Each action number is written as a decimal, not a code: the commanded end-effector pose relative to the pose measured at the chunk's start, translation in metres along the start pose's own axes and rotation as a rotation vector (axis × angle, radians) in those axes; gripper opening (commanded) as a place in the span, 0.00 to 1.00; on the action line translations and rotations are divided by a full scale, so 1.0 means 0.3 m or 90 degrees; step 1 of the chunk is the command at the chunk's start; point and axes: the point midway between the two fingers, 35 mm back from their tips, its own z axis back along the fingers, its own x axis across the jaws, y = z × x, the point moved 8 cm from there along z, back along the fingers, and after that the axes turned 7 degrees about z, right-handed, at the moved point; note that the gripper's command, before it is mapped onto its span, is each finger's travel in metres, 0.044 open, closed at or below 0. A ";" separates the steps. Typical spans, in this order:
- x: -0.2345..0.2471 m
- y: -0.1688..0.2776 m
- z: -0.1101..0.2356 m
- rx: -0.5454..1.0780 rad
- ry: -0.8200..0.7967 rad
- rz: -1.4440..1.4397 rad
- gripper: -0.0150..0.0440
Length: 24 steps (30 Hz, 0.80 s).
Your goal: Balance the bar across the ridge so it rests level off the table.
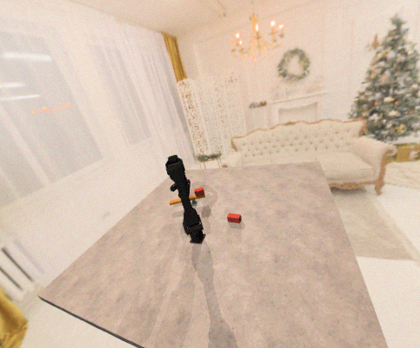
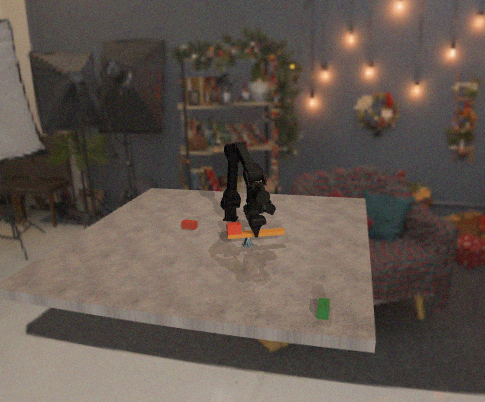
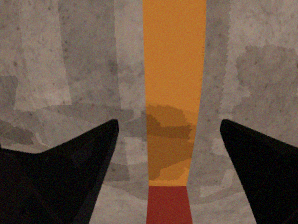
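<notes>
An orange bar (image 1: 175, 202) (image 2: 273, 232) (image 3: 172, 75) lies across the small blue-grey ridge (image 1: 194, 203) (image 2: 247, 243), near level; a slight tilt is hard to tell. Both ends look clear of the table, and a shadow shows below. A red block (image 1: 199, 192) (image 2: 234, 229) (image 3: 169, 205) sits on one end of the bar. My gripper (image 2: 256, 234) (image 3: 170, 125) is open, with one finger on each side of the bar and a gap to both. In the top view the arm hides the fingers and the bar's middle.
A second red block (image 1: 234, 218) (image 2: 189, 224) lies on the table (image 1: 281, 260) (image 2: 149, 270), away from the bar. A green block (image 2: 323, 308) lies near the table's corner in the exterior view.
</notes>
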 end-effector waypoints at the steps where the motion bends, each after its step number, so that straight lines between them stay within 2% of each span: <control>1: 0.000 0.000 0.000 0.000 0.000 0.000 1.00; 4: -0.005 0.000 0.027 0.000 0.000 0.000 1.00; 12: -0.002 -0.001 0.326 0.000 0.000 0.000 1.00; 24: 0.000 -0.001 0.333 0.000 0.000 0.000 1.00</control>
